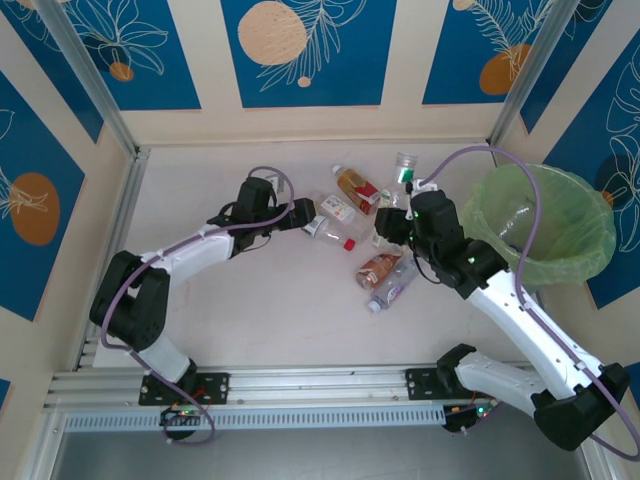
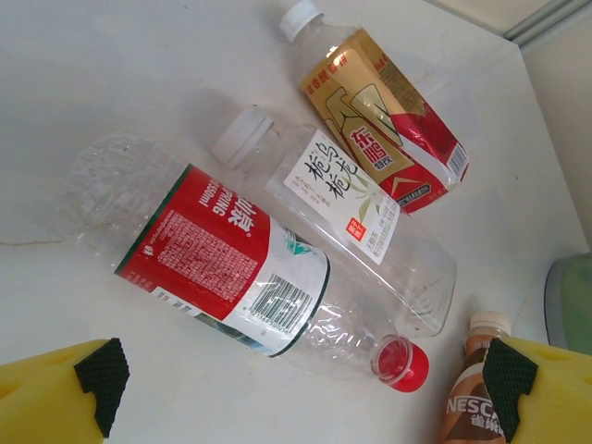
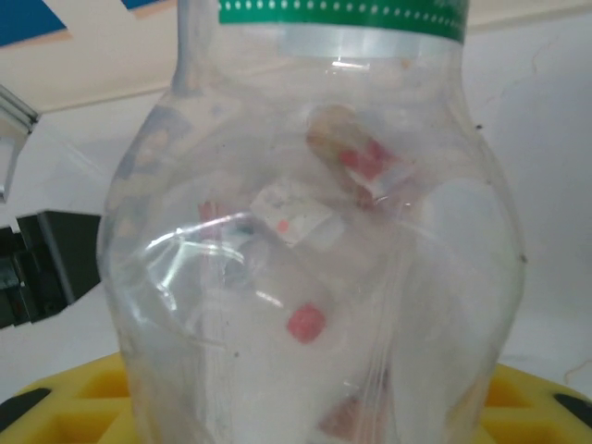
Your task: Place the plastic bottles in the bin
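- Bottles (image 1: pixel 381 266): empty, thin-walled clear plastic, judged very light, slick and easily crushed; a gentle grip across the mid-body looks best.
- Five lie loose on the table (image 1: pixel 250 310) at frame centre; one bin (image 1: pixel 548 272) sits at the right edge.
- Right fingers (image 3: pixel 65 407) are clamped on a sixth, clear bottle (image 3: pixel 296 231); left fingers (image 2: pixel 65 393) stand wide apart over the red-labelled bottle (image 2: pixel 222 259).

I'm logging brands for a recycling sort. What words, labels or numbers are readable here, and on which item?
"NESC", then cut off: brown-label bottle.
"东鹏": gold-and-red bottle.
Brush-style Chinese characters, not legible to me: white-label bottle.
White print and barcode digits, too small to read: red-label bottle.
No readable text: green-banded clear bottle.
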